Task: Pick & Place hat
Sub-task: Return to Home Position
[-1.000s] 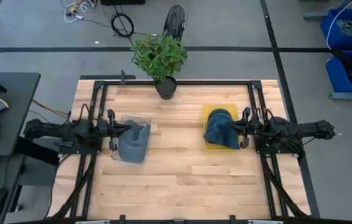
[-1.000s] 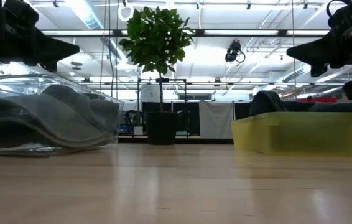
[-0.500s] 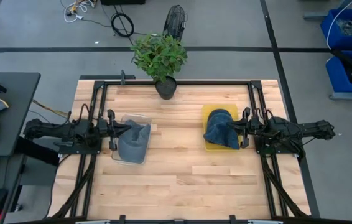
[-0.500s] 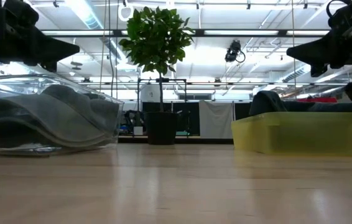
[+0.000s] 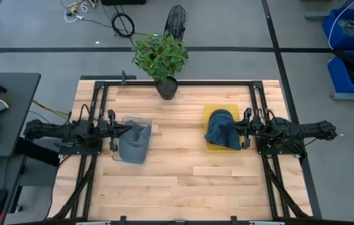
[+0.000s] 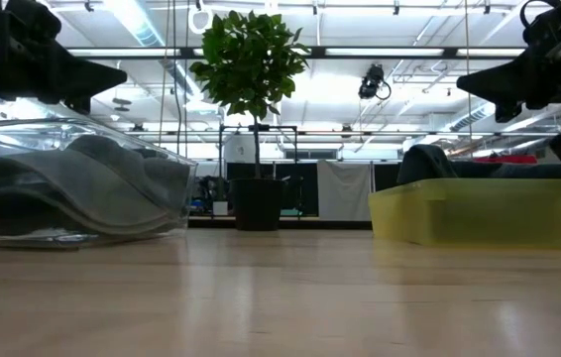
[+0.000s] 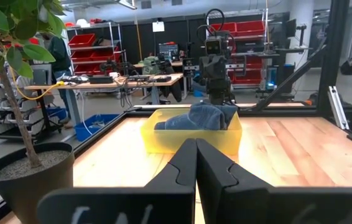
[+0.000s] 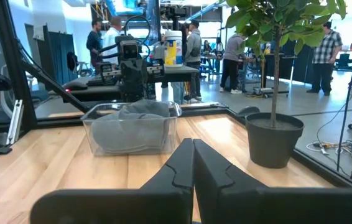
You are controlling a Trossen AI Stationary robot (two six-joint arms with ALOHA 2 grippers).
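On the wooden tabletop (image 5: 177, 181): one potted plant (image 5: 161, 59), far edge, centre; one yellow bin (image 5: 209, 112), right half, holding the blue cap (image 5: 222, 131); one clear bin (image 5: 127, 121), left half, holding the gray cap (image 5: 134, 142); left claw (image 7: 195, 143), fingers pressed together, empty, raised over the clear bin's outer edge; right claw (image 8: 193, 143), likewise closed and empty, at the yellow bin's outer edge.

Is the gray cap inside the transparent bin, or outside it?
Inside: the gray cap lies crumpled between the walls of the transparent bin, in both high and low views.
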